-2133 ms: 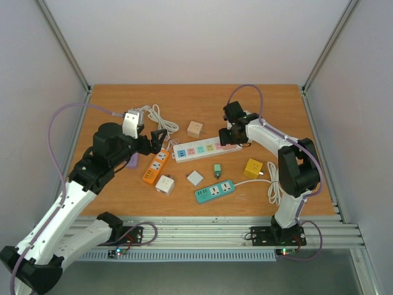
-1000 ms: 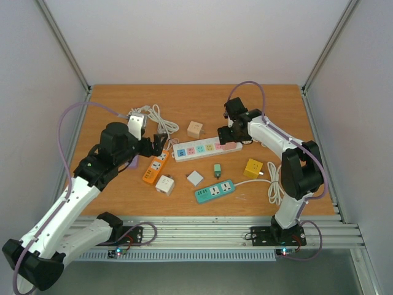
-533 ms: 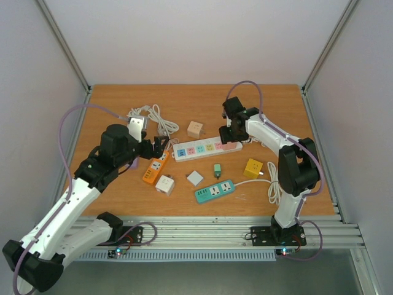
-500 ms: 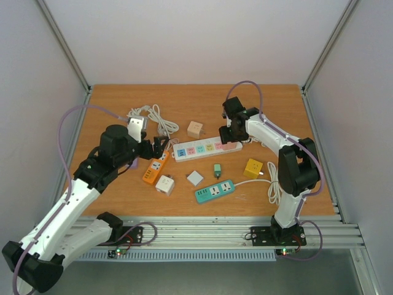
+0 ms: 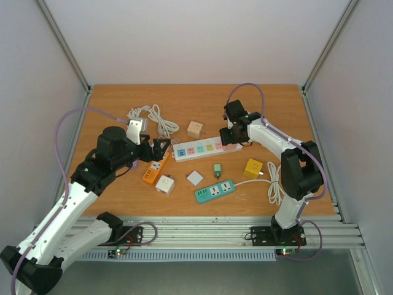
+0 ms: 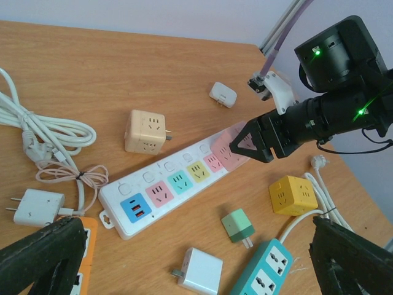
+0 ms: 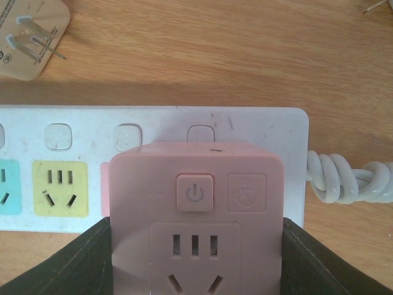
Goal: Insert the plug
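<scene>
Pink cube-shaped plastic plug adapter (image 7: pixel 195 203) sits over the cable end of the long white power strip (image 7: pixel 92 123) with coloured sockets, its power button and front socket facing the right wrist camera. The right hand (image 7: pixel 195 270) is clamped on it, a dark finger pressed flat against each side face.

By its look the cube is light, rigid and smooth-skinned, so it could slip or twist under a loose pinch. The two opposite flat sides are the sensible places to hold. A straight downward push would probably suit the prongs better than any tilt.

The prongs are hidden under the body, so I cannot tell whether they are lined up with a socket, partly in, or fully seated. The socket beneath is covered, and the cube's lower edge is cut off in the wrist view.

The strip lies on the wooden desk (image 7: pixel 215 55) with its coiled white cord (image 7: pixel 350 178) trailing off the end. The left hand (image 5: pixel 158 147) hovers near the strip's other end, fingers wide apart and holding nothing.
</scene>
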Available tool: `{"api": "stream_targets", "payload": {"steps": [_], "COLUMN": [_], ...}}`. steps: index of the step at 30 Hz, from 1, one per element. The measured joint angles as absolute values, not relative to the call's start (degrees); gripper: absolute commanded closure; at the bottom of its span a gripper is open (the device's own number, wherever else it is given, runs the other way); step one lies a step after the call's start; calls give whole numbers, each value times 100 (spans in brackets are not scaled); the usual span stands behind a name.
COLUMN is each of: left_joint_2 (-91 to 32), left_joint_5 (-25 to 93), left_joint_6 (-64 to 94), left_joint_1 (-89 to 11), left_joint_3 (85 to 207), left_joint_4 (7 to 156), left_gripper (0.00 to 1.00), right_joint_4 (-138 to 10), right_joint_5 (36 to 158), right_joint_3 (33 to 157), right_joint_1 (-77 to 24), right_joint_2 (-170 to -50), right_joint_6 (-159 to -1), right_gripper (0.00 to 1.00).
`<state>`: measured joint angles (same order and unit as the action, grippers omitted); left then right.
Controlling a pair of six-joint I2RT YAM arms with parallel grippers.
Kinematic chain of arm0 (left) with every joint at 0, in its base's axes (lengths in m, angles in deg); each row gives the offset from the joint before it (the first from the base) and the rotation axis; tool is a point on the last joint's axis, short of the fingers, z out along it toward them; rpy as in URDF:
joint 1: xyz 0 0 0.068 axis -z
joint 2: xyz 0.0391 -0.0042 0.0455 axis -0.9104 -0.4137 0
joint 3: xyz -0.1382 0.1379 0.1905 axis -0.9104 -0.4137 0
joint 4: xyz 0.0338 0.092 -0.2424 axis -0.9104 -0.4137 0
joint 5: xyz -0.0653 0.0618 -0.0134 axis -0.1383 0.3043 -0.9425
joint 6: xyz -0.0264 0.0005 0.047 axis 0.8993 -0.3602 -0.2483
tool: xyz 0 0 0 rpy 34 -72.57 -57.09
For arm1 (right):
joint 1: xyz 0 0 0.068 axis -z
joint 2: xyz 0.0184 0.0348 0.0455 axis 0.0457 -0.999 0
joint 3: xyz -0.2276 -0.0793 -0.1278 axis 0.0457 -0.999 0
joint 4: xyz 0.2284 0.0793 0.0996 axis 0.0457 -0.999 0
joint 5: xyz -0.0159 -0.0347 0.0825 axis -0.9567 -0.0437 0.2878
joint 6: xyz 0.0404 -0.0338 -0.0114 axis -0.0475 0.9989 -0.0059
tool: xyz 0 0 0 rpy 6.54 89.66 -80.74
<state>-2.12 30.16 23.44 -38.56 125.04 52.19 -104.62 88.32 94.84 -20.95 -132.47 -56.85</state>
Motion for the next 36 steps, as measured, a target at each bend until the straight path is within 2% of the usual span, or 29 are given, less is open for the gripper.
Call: {"api": "stream_targets", "payload": {"steps": [3, 5, 11, 15, 20, 24, 30, 36], "left_joint_2": [-219, -221, -219, -210, -168, -151, 4, 100], "left_joint_5": [2977, 2977, 2981, 2979, 2981, 2995, 3128, 3176], "left_joint_6": [2394, 2405, 2442, 2449, 2449, 2469, 2512, 2569], "left_joint_1": [-3856, -3856, -3856, -3856, -3856, -3860, -3926, -3969], "left_joint_3": [12504, 12506, 12523, 12523, 12521, 12521, 12521, 12512], "left_joint_4": [5195, 5160, 4976, 4939, 4939, 4919, 4887, 4891], "left_gripper": [1, 1, 1, 1, 0, 0, 1, 1], "right_joint_4": [-10455, -10459, -10658, -11095, -11441, -11721, -12341, -12470], "right_joint_5": [8828, 8828, 8797, 8904, 8861, 8244, 7337, 7254], "right_joint_3": [9510, 9516, 9726, 9866, 10085, 9921, 8697, 7691], "right_joint_1": [-2100, -2102, -2126, -2163, -2189, -2205, -2211, -2209], "right_joint_2": [-13275, -13275, -13207, -13172, -12661, -11767, -10580, -10372], "right_joint_6": [-5696, -5705, -5847, -6050, -6422, -7128, -8442, -9067], "right_gripper": [61, 56, 24, 12, 10, 11, 12, 13]}}
